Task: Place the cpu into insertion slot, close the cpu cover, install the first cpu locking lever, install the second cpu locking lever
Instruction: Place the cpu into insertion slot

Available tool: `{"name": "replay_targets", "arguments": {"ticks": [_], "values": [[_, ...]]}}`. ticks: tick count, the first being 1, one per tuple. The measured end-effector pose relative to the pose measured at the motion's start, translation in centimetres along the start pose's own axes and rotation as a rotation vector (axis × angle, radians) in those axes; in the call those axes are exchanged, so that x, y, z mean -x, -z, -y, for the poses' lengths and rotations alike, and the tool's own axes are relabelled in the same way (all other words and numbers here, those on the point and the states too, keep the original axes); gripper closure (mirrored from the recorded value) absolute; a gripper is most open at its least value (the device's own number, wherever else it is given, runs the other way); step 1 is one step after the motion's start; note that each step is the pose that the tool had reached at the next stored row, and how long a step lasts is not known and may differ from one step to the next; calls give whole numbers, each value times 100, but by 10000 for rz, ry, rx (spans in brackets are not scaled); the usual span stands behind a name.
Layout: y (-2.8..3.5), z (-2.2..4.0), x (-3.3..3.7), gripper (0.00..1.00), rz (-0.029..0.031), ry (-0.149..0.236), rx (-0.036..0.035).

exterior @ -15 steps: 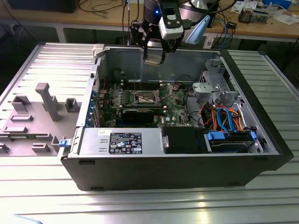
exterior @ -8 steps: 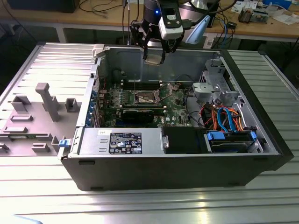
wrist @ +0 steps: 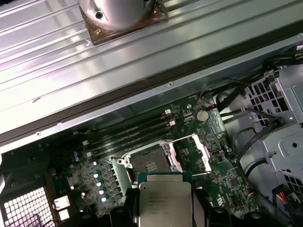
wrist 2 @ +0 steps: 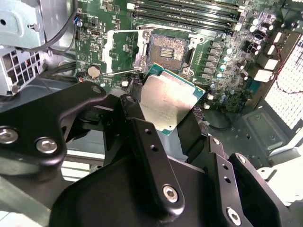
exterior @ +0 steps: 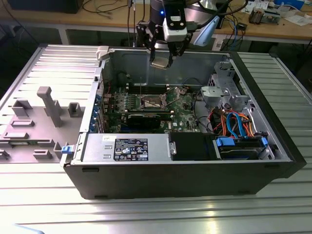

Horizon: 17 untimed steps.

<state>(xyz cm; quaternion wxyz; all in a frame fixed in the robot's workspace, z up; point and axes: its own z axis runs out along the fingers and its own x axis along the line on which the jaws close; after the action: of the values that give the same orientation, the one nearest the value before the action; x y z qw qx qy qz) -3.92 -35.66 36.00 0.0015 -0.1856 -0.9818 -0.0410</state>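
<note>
Clearly, in the second wrist view, fingers (wrist 2: 188,132) pinch the cpu (wrist 2: 170,101) above insertion slot (wrist 2: 169,47).

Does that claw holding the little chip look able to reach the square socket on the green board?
Probably yes: the gripper holds the cpu above the insertion slot, whose dark centre lies bare with the cpu cover swung aside, and nothing seems to stand between.

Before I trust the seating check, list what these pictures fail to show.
- Second wrist view: gripped edges of the cpu, behind the fingers.
- First wrist view: one cpu edge, cut off by the picture's edge.
- Exterior view: pins of the slot, too small.
- Both wrist views: cpu underside, facing away.
</note>
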Motion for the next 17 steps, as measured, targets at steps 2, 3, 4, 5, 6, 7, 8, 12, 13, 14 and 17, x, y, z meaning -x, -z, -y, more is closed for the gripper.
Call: {"name": "replay_targets", "arguments": {"ticks": [2,3,4,5,6,7,8,12,13,14,17], "values": [[-1,0,0,45,13,-160,2],[-2,0,0,45,20,-243,3],[-3,0,0,45,27,-343,6],[-3,0,0,45,34,-424,7],[-4,0,0,45,42,-518,9],[-5,0,0,45,49,-613,11],[-6,0,0,45,58,-716,12],[-7,1,0,45,79,-980,17],[-7,1,0,45,79,-981,17],[-7,1,0,45,79,-982,17],[-7,1,0,45,79,-984,17]]}}
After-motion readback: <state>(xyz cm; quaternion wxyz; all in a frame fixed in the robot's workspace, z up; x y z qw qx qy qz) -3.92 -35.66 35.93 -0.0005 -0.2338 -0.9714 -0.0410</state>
